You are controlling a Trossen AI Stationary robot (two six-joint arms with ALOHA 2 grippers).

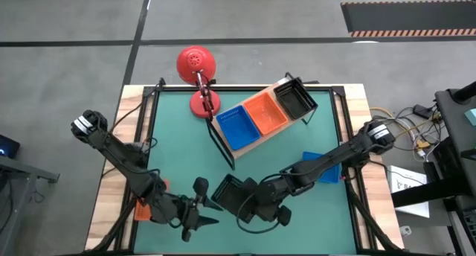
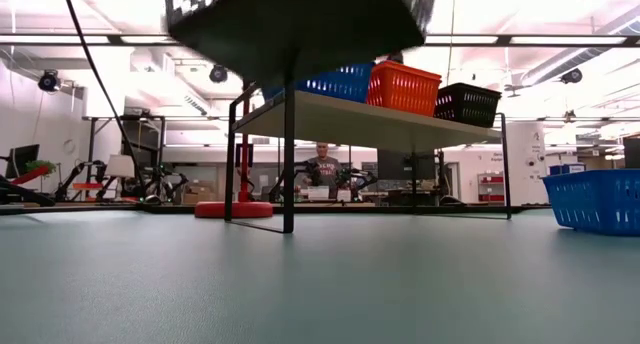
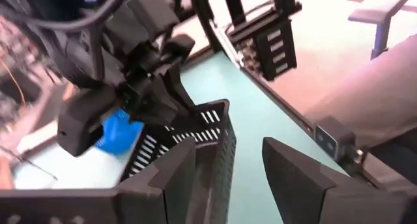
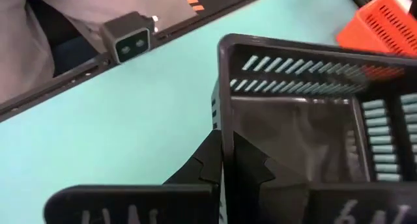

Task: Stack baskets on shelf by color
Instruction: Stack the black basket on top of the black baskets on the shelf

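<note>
One black basket (image 1: 232, 193), light, stiff, thin-walled mesh, hangs above the desk's (image 1: 290, 148) near edge; your right jaws (image 4: 225, 160) pinch its rim wall; left jaws (image 3: 228, 168) stand wide beside it.

I see slotted matt plastic on the black basket (image 4: 306, 113). The shelf (image 1: 256, 133) at twelve o'clock is pale bare wood on thin black metal wire. The green mat (image 1: 178, 148) looks smooth and matt; the lamp (image 1: 195, 62) glossy red.
</note>
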